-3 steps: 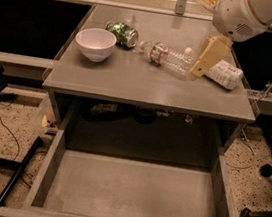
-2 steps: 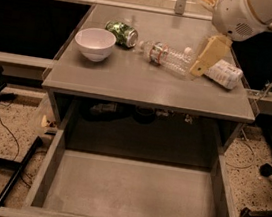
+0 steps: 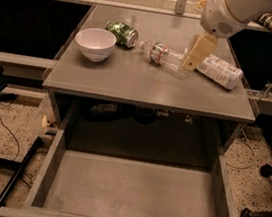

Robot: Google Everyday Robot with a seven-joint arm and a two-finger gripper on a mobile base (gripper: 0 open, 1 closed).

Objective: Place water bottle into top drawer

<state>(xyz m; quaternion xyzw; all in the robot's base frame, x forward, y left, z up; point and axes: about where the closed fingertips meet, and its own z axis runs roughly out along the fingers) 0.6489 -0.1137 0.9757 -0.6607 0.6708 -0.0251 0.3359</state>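
Observation:
The water bottle (image 3: 164, 57) lies on its side on the grey tabletop (image 3: 129, 82), right of centre, with its cap pointing left. It is clear and ribbed, with a red-and-white band. My gripper (image 3: 197, 53), cream-coloured, hangs from the white arm at the upper right and sits well above the bottle's right end. The top drawer (image 3: 48, 174) is pulled open below the table's front edge, with nothing on its flat grey bottom.
A white bowl (image 3: 94, 43) and a green can (image 3: 122, 33) are on the table's left half. An opaque white-labelled bottle (image 3: 220, 71) lies right of the gripper. A chair base (image 3: 261, 214) is on the floor at right, and a black bar (image 3: 15, 177) at left.
My gripper has moved slightly left, closer over the water bottle's right end. The bottle, bowl, can and drawer have not moved.

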